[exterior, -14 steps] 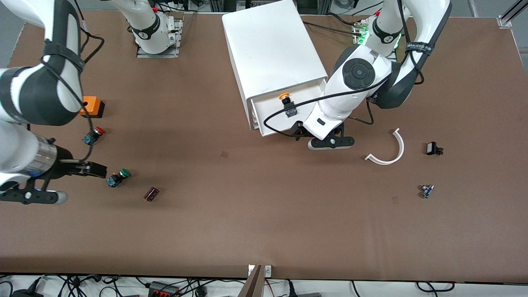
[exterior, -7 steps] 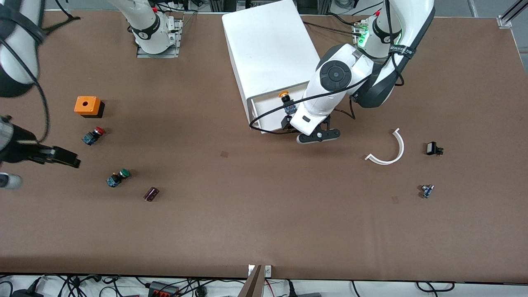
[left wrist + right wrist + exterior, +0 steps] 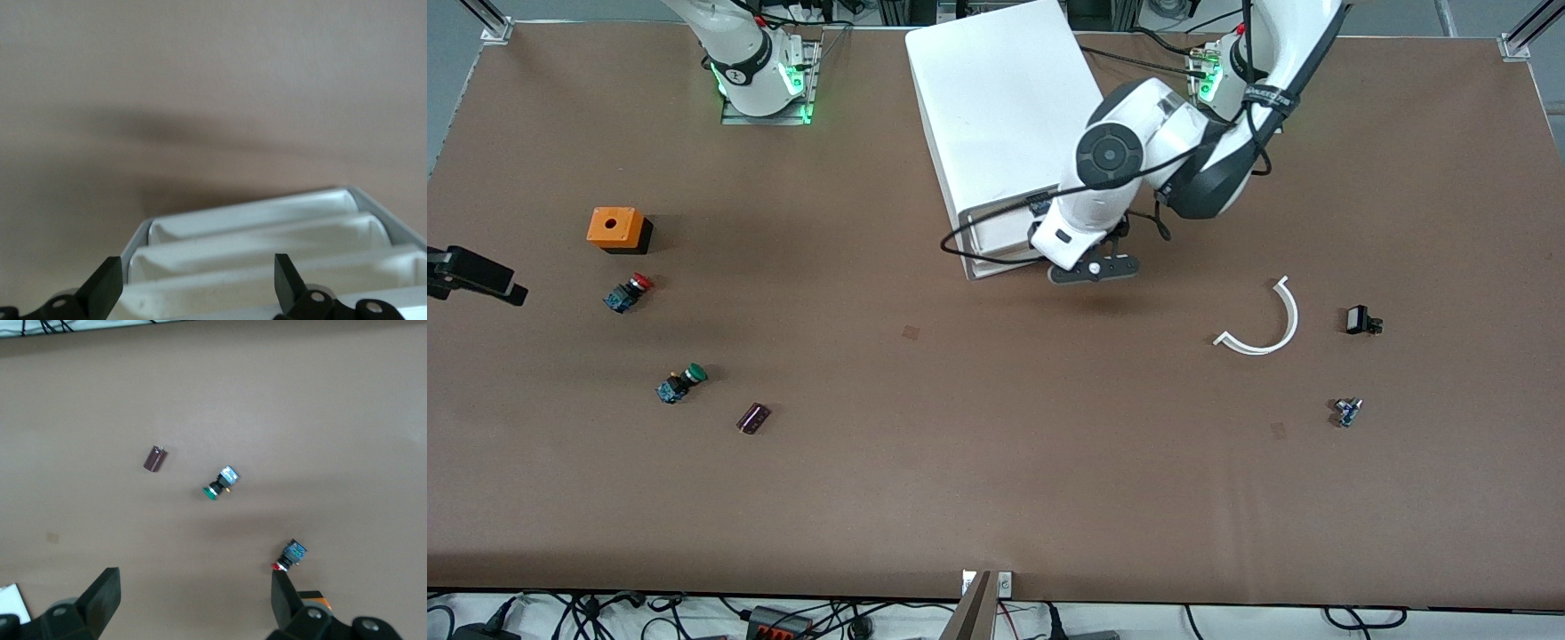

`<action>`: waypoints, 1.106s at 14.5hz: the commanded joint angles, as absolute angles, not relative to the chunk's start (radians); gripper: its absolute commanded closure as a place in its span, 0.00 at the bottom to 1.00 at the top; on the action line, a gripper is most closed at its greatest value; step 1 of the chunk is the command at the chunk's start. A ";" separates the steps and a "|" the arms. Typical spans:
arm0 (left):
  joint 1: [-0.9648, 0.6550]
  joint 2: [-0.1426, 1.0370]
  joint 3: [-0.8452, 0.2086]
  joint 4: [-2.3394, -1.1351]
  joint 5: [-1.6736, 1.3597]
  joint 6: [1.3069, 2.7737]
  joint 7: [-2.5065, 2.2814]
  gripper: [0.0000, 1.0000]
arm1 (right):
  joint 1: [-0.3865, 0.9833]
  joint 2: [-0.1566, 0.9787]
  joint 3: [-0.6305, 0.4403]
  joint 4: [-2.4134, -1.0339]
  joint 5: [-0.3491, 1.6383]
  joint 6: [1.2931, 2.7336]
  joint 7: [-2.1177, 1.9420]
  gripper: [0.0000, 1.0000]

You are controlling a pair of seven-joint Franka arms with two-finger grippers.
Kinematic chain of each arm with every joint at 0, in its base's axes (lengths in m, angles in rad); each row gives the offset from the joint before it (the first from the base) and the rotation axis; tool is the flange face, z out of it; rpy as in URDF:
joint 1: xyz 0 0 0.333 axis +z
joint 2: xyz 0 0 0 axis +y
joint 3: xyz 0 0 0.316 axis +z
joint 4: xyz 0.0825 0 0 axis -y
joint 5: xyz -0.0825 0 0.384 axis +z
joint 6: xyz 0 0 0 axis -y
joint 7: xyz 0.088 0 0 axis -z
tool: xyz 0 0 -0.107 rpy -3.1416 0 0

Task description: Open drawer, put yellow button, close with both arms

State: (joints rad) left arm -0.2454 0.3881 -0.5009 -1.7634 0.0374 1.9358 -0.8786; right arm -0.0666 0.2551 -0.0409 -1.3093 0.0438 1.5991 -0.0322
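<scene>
Left gripper [image 3: 193,293], fingers spread, sits at the nearly closed drawer [image 3: 996,236] front; right gripper [image 3: 193,603], fingers spread, hangs above the table [image 3: 978,462].

The top drawer [image 3: 996,242] of the white cabinet [image 3: 1005,116] stood only slightly open. The yellow button was hidden from view.

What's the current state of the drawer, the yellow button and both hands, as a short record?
drawer: top one of the cabinet, almost shut, a narrow strip sticks out
yellow button: not visible, inside the drawer, under the cabinet top
left hand: open, at the drawer fronts, holding nothing
right hand: open, empty, over the table at the right arm's end, drawing back
</scene>
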 commanded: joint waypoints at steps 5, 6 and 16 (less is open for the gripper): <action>-0.238 0.379 -0.531 -1.770 -0.127 1.864 -0.911 0.00 | -0.034 0.189 -0.044 -1.373 -0.018 1.589 -0.061 0.00; -0.241 0.380 -0.529 -1.769 -0.127 1.864 -0.911 0.00 | -0.034 0.186 -0.041 -1.373 -0.020 1.576 -0.060 0.00; -0.075 0.335 -0.525 -1.717 -0.089 1.848 -0.755 0.00 | -0.035 -0.066 -0.035 -1.746 -0.037 1.614 -0.043 0.00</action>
State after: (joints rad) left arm -0.1339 0.3734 -0.5172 -1.7246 -0.0953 1.8788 -0.8225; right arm -0.0391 -0.0077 -0.0364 -1.6590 -0.0204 1.5800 -0.0453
